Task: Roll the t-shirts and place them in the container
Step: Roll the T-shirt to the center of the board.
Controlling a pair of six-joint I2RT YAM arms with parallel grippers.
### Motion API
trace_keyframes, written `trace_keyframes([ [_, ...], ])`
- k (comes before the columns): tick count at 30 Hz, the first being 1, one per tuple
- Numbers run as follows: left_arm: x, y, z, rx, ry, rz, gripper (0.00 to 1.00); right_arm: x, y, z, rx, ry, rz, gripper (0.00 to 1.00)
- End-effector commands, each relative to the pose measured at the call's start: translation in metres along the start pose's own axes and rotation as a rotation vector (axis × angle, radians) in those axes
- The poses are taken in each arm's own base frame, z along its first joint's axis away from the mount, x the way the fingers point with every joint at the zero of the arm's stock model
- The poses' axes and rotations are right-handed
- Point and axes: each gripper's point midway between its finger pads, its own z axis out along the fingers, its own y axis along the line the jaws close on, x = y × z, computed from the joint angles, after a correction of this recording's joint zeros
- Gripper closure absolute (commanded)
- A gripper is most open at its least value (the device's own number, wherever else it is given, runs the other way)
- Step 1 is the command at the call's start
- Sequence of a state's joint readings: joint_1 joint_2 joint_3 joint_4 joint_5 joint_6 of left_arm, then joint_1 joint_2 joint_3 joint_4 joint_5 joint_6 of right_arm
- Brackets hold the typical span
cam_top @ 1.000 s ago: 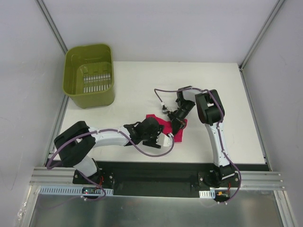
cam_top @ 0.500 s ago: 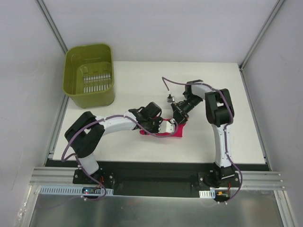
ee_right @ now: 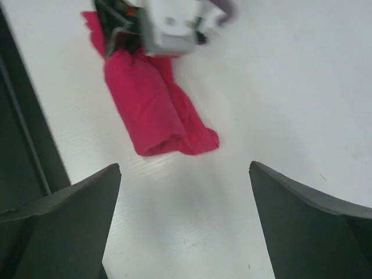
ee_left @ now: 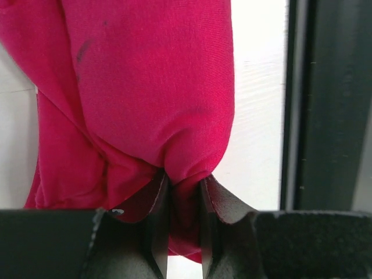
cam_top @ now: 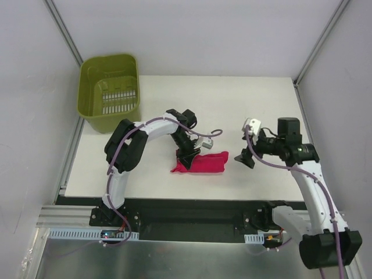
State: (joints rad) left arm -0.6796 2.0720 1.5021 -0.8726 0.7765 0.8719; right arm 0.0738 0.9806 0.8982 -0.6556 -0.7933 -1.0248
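A magenta-red t-shirt (cam_top: 203, 162) lies rolled into a short bundle near the middle of the white table (cam_top: 261, 99). My left gripper (cam_top: 187, 155) is at the bundle's left end, shut on a fold of the t-shirt (ee_left: 157, 87); the fabric is pinched between its dark fingers (ee_left: 156, 232). My right gripper (cam_top: 245, 157) hangs to the right of the roll, apart from it and open, with only bare table between its fingers (ee_right: 70, 221). In the right wrist view the t-shirt (ee_right: 152, 110) lies ahead, with the left gripper's white housing (ee_right: 168, 26) at its far end.
A green basket (cam_top: 110, 92) stands at the table's back left corner. The black front rail (cam_top: 192, 212) runs along the near edge. Grey frame posts rise at the back corners.
My right gripper let go of the t-shirt, opened wide and drew back to the right. My left gripper turned in place at the roll's left end and shut on the fabric. The shirt now lies stretched as a roll.
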Motion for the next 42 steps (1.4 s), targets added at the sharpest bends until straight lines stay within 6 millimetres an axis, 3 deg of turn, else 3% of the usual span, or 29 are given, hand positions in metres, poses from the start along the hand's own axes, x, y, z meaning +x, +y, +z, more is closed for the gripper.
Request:
trace_keyframes([
  [1, -0.002, -0.038, 0.000, 0.189, -0.017, -0.093, 0.81, 0.042, 0.051, 0.035, -0.311, 0.184, -0.141, 0.04],
  [2, -0.002, -0.038, -0.001, 0.192, -0.017, -0.096, 0.81, 0.046, 0.062, 0.041, -0.340, 0.202, -0.110, 0.04],
  [6, 0.000, -0.039, 0.000, 0.210, -0.009, -0.111, 0.79, 0.041, 0.050, 0.065, -0.255, 0.111, -0.272, 0.04],
  [9, 0.002, -0.039, 0.000, 0.217, -0.003, -0.121, 0.79, 0.036, 0.055, 0.074, -0.302, 0.128, -0.320, 0.04],
  [16, 0.001, -0.036, 0.000, 0.222, -0.004, -0.143, 0.78, 0.039, 0.079, 0.102, -0.434, 0.165, -0.364, 0.04],
  [22, 0.000, -0.034, -0.002, 0.224, -0.018, -0.167, 0.77, 0.059, 0.106, 0.118, -0.508, 0.246, -0.376, 0.04],
  [26, -0.001, -0.035, -0.002, 0.229, -0.028, -0.172, 0.76, 0.064, 0.097, 0.141, -0.387, 0.303, -0.437, 0.04],
  [31, -0.001, -0.035, -0.004, 0.231, -0.038, -0.179, 0.75, 0.070, 0.088, 0.150, -0.324, 0.379, -0.431, 0.00],
  [33, 0.000, -0.036, -0.005, 0.233, -0.037, -0.182, 0.75, 0.069, 0.089, 0.152, -0.331, 0.394, -0.416, 0.15],
  [34, 0.001, -0.035, -0.005, 0.233, -0.035, -0.187, 0.75, 0.069, 0.088, 0.152, -0.334, 0.403, -0.402, 0.30],
  [37, 0.004, -0.035, -0.010, 0.238, -0.042, -0.217, 0.75, 0.073, 0.094, 0.145, -0.382, 0.447, -0.348, 0.53],
  [38, 0.004, -0.035, -0.012, 0.240, -0.045, -0.226, 0.75, 0.078, 0.098, 0.139, -0.405, 0.472, -0.329, 0.65],
  [42, 0.006, -0.033, -0.024, 0.256, -0.078, -0.322, 0.81, 0.079, 0.116, 0.121, -0.537, 0.460, -0.230, 0.80],
])
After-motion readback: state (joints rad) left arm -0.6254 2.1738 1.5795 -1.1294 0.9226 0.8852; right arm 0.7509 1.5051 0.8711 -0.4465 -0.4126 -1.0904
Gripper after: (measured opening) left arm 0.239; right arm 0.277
